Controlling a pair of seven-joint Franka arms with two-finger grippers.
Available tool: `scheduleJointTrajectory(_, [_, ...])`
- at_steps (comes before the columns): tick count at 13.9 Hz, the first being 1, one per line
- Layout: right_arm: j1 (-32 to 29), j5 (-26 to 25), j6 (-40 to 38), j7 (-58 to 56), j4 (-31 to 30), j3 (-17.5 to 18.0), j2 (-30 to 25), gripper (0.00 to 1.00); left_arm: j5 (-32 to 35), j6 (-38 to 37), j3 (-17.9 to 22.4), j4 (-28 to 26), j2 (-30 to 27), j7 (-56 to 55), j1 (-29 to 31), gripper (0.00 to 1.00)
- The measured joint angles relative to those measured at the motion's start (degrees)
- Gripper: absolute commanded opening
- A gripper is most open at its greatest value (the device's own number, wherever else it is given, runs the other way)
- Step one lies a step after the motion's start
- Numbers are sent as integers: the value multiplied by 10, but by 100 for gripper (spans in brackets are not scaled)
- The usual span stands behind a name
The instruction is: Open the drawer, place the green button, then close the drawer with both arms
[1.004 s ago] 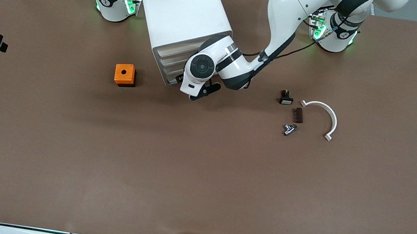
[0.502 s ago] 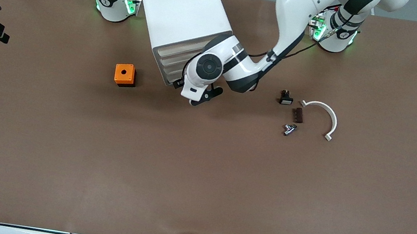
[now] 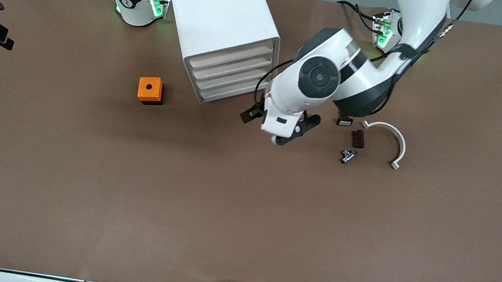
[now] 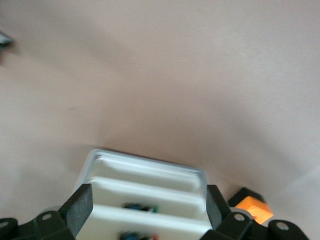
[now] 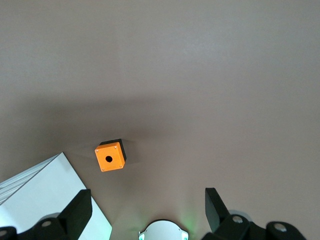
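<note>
The white cabinet [image 3: 222, 17] stands near the robots' bases, its four drawers [image 3: 234, 73] all pushed in. My left gripper [image 3: 250, 112] is open and empty, over the table a little off the drawer fronts, on the side toward the left arm's end. In the left wrist view its fingers [image 4: 80, 207] frame the cabinet's front [image 4: 150, 175]. A small blurred blue, black and green thing, seemingly the button [image 4: 142, 206], shows inside a drawer. My right gripper [image 5: 146, 210] is open and empty, high over the table. It is at the left edge of the front view.
An orange box with a hole [image 3: 150, 90] sits beside the cabinet toward the right arm's end and shows in the right wrist view [image 5: 110, 156]. Toward the left arm's end lie a black part with a white face [image 3: 344, 120], a brown piece [image 3: 358, 138], a metal piece [image 3: 348, 155] and a white arc [image 3: 389, 134].
My left gripper has drawn back from the drawer fronts toward the left arm's end of the table, uncovering them. The right arm has moved only slightly.
</note>
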Motion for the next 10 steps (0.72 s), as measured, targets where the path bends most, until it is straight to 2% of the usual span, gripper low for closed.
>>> scheduleJointTrajectory(4, [2,0,44,0,-81,2,-63,100,4,-124,0,-1,-74,110,73,100])
scheduleJointTrajectory(10, [3,0,66,0,-94,1,-78,100,28,-221,2,-7,-133,262,185,100])
